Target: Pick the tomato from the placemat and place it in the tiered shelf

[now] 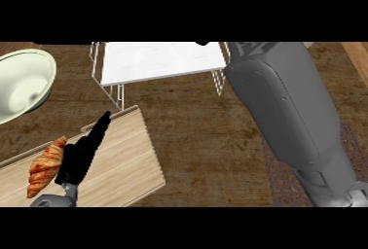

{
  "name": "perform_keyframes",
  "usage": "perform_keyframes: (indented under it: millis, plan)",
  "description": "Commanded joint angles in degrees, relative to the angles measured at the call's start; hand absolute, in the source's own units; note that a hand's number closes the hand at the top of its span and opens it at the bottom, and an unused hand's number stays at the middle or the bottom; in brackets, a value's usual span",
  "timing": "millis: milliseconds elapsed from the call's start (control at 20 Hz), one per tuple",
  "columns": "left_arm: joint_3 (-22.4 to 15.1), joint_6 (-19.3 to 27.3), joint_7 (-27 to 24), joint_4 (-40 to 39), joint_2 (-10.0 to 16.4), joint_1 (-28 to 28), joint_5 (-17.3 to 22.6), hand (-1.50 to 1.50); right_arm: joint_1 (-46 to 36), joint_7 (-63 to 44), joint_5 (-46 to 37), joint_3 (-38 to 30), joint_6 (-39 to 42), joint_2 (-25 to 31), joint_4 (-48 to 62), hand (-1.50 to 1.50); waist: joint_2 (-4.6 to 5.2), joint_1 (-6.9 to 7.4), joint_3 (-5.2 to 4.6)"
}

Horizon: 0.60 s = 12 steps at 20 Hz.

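Observation:
The tiered shelf (pixel 161 61), white with thin wire legs, stands at the top centre of the counter. My right forearm (pixel 287 112) rises from the lower right to the shelf's right end. Only a small black bit of the right hand (pixel 203 43) shows at the picture's top edge, above the shelf's white top. No tomato is in view. A dark woven placemat (pixel 279 175) lies on the right, mostly covered by that forearm. My left hand (pixel 81 155) rests open at the lower left, fingers straight and pointing up, holding nothing.
A wooden cutting board (pixel 119 160) lies at the lower left, with a croissant (pixel 46 168) on it just left of my left hand. A pale green bowl (pixel 22 82) sits at the left edge. Brown countertop (pixel 197 141) shows between board and placemat.

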<state>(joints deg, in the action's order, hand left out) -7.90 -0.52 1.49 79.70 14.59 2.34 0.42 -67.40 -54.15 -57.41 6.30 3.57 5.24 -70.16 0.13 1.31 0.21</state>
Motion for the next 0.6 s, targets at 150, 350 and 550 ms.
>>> perform_keyframes:
  millis: [150,350,550]
  plan:
    - [-1.65,1.05,2.30,0.13,-2.34,0.60,-1.42,0.00,-11.10,9.68,-0.19,-5.43,-7.22,1.45,24.08,1.50,0.87,1.69,-0.28]
    - [-1.49,-1.06,0.89,-0.52,-1.62,0.68,-0.99,0.00,-12.80,14.48,-0.78,-6.03,-11.88,-0.03,33.77,1.50,1.07,2.07,-0.29]
    - [-1.48,-0.80,-0.73,-1.93,-1.12,-0.91,-2.27,0.00,-12.83,20.29,0.60,-7.81,-13.44,0.17,40.91,1.50,1.29,2.36,-0.29]
